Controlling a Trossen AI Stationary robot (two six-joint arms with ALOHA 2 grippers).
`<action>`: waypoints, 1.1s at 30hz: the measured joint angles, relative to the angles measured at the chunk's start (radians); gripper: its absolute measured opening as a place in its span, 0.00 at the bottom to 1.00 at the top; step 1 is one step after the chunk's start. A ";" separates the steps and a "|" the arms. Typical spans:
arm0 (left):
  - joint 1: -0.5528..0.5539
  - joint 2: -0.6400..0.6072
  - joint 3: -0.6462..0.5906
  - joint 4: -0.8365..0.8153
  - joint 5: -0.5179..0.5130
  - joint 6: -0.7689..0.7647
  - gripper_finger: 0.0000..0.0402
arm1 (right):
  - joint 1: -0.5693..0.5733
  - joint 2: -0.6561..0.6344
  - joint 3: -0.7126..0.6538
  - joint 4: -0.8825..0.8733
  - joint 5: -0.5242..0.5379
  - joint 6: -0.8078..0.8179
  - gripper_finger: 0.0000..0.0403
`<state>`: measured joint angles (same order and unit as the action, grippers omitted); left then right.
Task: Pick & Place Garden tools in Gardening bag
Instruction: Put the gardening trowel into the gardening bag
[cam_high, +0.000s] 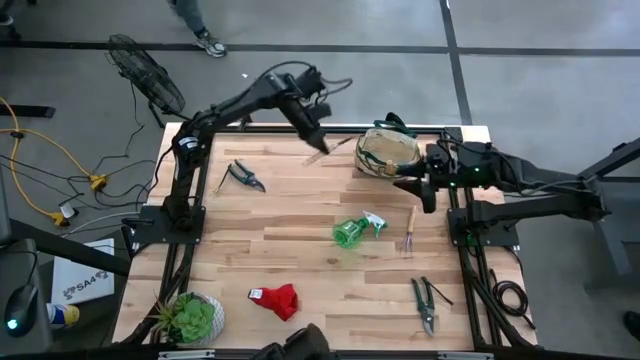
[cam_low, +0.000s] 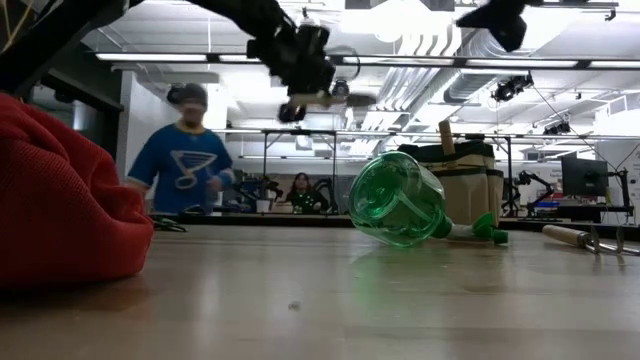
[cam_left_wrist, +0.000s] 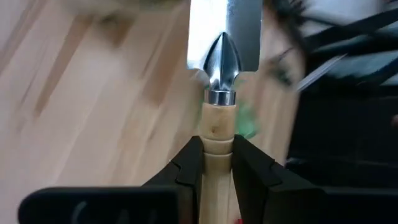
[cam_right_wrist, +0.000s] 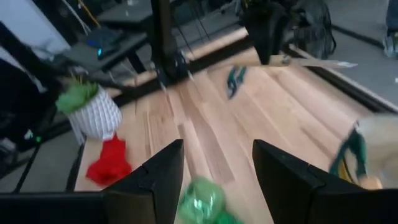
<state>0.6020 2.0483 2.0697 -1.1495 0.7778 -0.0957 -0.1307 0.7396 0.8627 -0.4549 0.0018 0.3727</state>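
While the left gripper (cam_left_wrist: 216, 163) pinches the round, pale wooden handle of a trowel (cam_left_wrist: 219, 93) between its two dark fingers, the polished metal neck and flat shiny blade stick out beyond them; the blade's far end is cut off by the picture's edge. From above, this gripper (cam_high: 318, 142) hangs over the far edge of the plank table (cam_high: 300, 240), just left of the gardening bag (cam_high: 388, 152), a round tan canvas tote with green trim.

The right gripper (cam_right_wrist: 216, 163) holds nothing, its fingers partly open; it sits (cam_high: 428, 192) just beside the bag, toward the table's middle.

Lying loose on the wood are a translucent green spray bottle (cam_high: 356, 229) on its side near the centre, a wooden-handled fork (cam_high: 409, 233) beside it, a crumpled red glove (cam_high: 277, 299) near the front, dark-handled shears (cam_high: 244, 176) on the left and green-handled shears (cam_high: 425, 304) front right. A leafy potted plant (cam_high: 190, 318) occupies the front-left corner.

The bag's contents are hard to make out from above.
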 joint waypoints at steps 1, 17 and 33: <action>-0.001 0.000 0.018 0.035 0.023 -0.028 0.13 | 0.000 0.017 0.000 0.032 0.005 0.013 0.46; -0.082 -0.003 0.108 0.673 0.067 -0.411 0.13 | 0.109 0.251 0.000 0.312 0.147 0.060 0.46; -0.153 -0.003 0.109 1.004 -0.059 -0.464 0.13 | 0.114 0.248 0.000 0.513 0.461 0.312 0.46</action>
<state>0.4492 2.0449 2.1784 -0.1450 0.7187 -0.5597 -0.0164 0.9874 0.8627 0.0580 0.4623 0.6844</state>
